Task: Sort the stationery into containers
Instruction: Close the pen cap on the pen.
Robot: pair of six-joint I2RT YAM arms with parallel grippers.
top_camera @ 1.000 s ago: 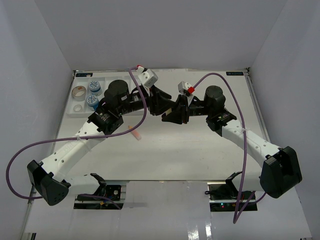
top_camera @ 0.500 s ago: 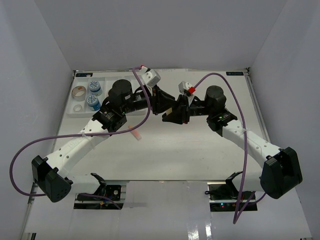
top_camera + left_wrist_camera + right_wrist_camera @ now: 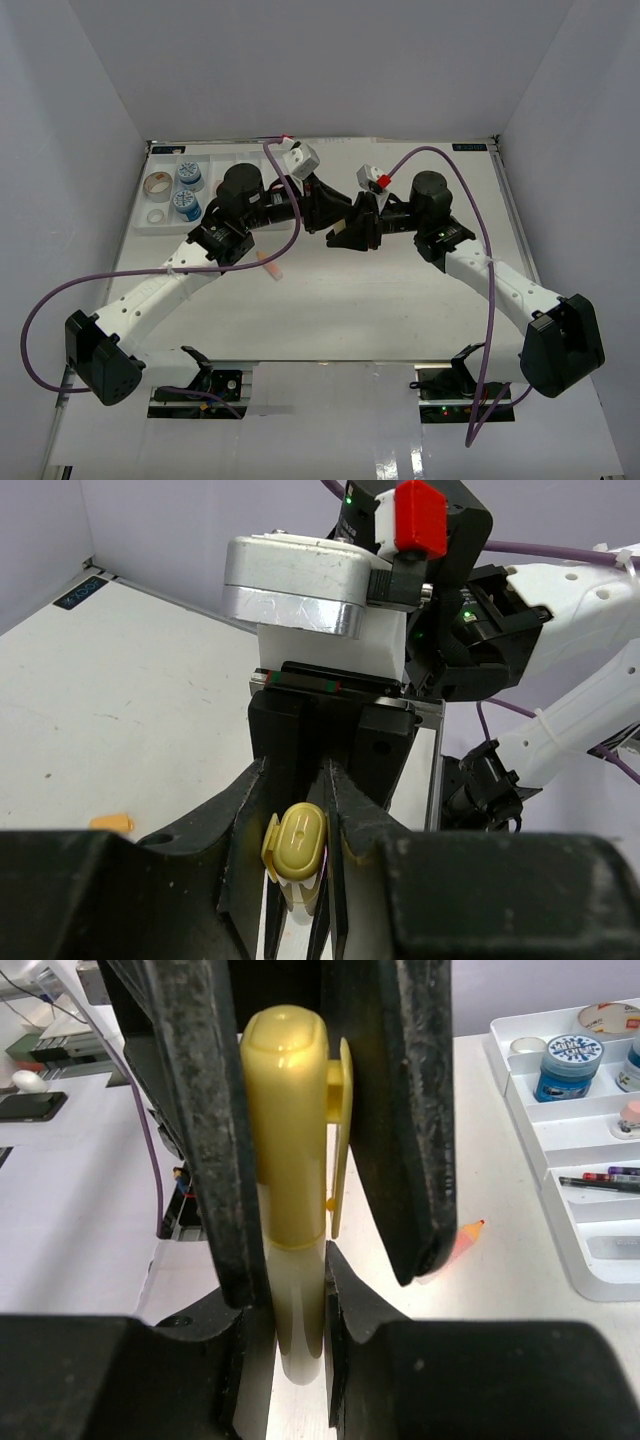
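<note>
Yellow marker [image 3: 290, 1160] held above the tabletop [image 3: 400, 290], well apart from the white tray [image 3: 560, 1110]. Right gripper [image 3: 296, 900] pinches its barrel; left gripper [image 3: 325, 1250], facing it, is clamped on the cap.

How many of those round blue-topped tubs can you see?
2, both in the white tray at far left: the farther tub and the nearer tub in front, beside the tape roll. The arms could hide more.
</note>
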